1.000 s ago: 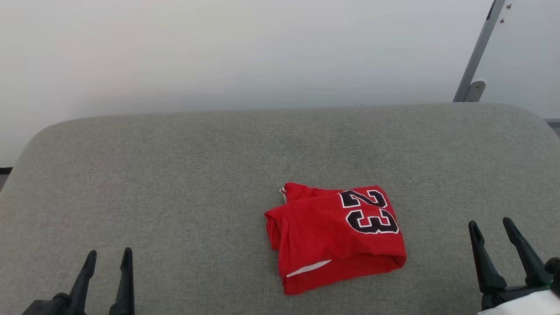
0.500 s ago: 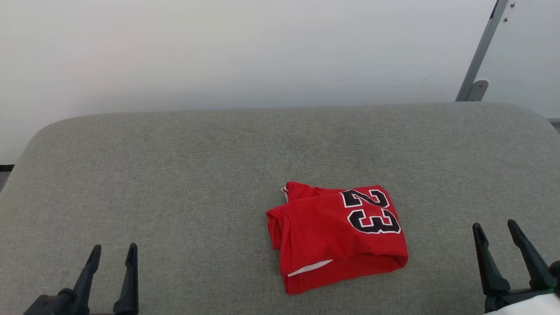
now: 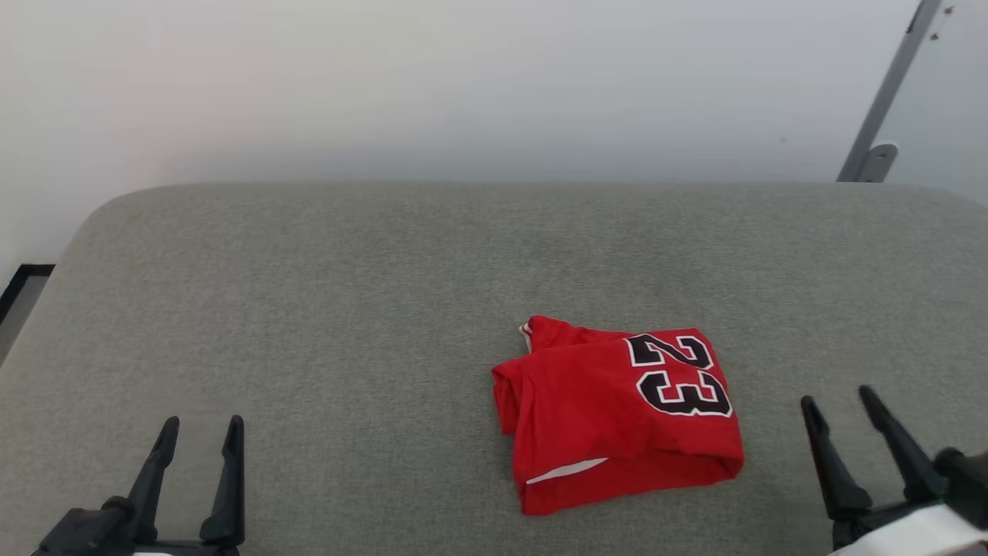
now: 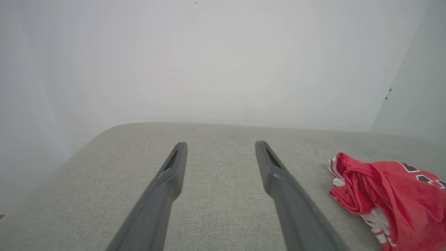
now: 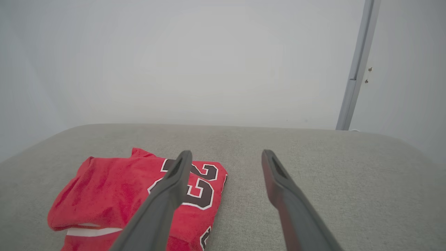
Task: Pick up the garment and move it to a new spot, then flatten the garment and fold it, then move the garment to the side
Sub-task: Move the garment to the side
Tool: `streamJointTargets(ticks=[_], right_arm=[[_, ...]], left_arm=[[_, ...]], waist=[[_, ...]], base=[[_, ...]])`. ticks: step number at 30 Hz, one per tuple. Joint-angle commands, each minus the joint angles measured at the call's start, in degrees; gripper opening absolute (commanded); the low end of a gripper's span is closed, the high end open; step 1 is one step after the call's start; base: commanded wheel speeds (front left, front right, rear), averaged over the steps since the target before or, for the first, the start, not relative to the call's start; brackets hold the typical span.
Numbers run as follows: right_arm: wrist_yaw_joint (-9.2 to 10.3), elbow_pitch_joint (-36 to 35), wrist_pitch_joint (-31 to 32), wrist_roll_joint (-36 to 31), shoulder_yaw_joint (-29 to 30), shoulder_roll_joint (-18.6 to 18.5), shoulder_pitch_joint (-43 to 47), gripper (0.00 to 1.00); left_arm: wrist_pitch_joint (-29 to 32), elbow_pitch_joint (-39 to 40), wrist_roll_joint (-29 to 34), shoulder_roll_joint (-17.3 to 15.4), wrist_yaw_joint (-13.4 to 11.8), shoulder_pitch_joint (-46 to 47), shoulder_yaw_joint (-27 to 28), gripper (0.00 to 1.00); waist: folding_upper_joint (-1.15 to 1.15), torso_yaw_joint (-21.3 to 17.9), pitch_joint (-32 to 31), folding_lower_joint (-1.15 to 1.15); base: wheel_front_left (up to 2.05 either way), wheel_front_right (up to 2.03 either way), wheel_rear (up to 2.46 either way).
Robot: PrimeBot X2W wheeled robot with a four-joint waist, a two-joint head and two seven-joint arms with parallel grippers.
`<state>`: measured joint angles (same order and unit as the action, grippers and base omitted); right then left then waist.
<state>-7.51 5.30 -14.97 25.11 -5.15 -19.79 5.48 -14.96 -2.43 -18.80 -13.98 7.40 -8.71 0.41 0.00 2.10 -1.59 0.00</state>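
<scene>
Black right pincer (image 3: 837, 397): fingers spread wide with nothing between them. It sat low at the near right of the bench (image 3: 309, 270), tips pointing away from the robot.
Black left pincer (image 3: 203, 422): also spread and empty, low at the near left.
Bearing from right pincer: garment (image 3: 617, 417) lay to its left and slightly ahead, near but apart. In the right wrist view one finger crossed in front of the numerals (image 3: 679, 374).
Bearing from left pincer: garment lay well apart to its right, with bare grey cloth between.
Nearer arm: right.
Garment state: red bundle doubled over itself, resting on the bench right of centre. A white strip (image 3: 567, 469) showed near its front edge.
Long axis: bundle was nearly as deep as wide. The slightly longer side ran across the robot's front, a little tilted, numerals at the end toward the right pincer.
Judgement: pick-up not yet begun. The reach probably suits the right arm, going leftward.
</scene>
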Motion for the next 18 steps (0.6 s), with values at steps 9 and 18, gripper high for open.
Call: streamJointTargets(ticks=[9,18], right_arm=[[0.02,6.0,12.7,9.1,-8.2,-7.0,-8.7,1.00],[0.02,9.5,30.6,17.9,-13.5,-12.5,-17.5,1.00]], left_arm=[[-0.3,0.7,-2.0,-0.5,0.1,-0.3,0.1,1.00],[-0.3,0.0,-3.0,0.0,0.1,2.2,-1.8,1.00]], waist=[[0.00,3.8,1.4,0.00],[0.00,7.6,5.0,0.00]], base=[[0.00,0.00,0.00],[0.00,0.00,0.00]])
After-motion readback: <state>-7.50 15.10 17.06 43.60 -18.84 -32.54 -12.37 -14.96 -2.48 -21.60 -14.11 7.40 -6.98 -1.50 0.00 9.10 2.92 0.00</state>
